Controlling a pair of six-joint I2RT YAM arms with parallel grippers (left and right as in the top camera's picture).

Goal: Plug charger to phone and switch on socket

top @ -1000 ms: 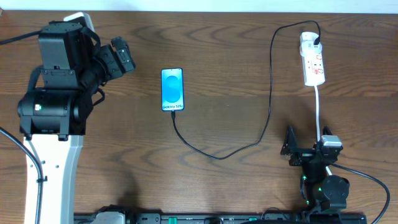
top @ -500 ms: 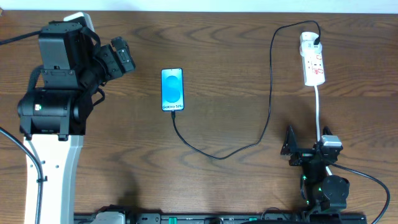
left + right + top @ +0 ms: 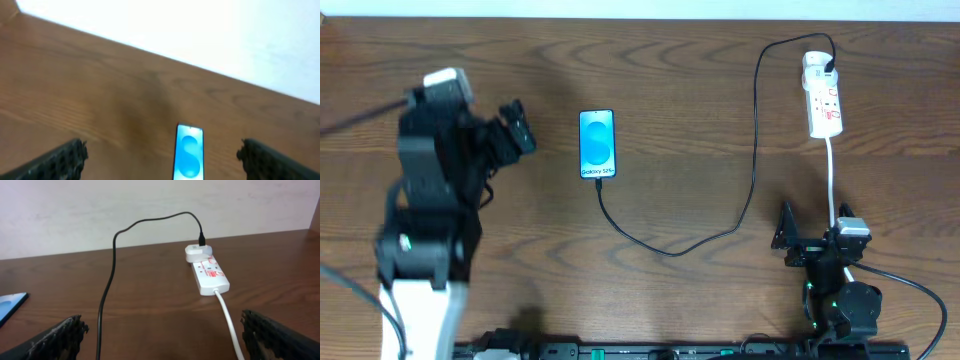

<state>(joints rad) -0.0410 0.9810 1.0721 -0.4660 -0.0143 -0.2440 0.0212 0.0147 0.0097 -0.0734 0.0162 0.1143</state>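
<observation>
The phone [image 3: 597, 144] lies flat with its cyan screen lit, and it also shows in the left wrist view [image 3: 189, 152]. The charger [image 3: 753, 150], a thin black cable, runs from the phone's near edge in a loop to a plug at the far end of the socket [image 3: 823, 98]. My left gripper [image 3: 525, 126] is open and empty to the left of the phone, which lies ahead between its fingers [image 3: 62, 159]. My right gripper [image 3: 812, 238] is open and empty, well short of the socket [image 3: 210, 273]. The charger [image 3: 107, 297] passes by its left finger.
The socket's white cord [image 3: 832, 180] runs from the strip down toward the right arm and shows by the right finger [image 3: 227, 317]. The left arm's big black and white body [image 3: 420, 230] fills the left side. A pale wall lies beyond the table's far edge [image 3: 150, 205].
My left arm has swung toward the near side and is blurred with motion; its gripper sits a little nearer than before. The phone, charger, socket and right arm have not moved.
</observation>
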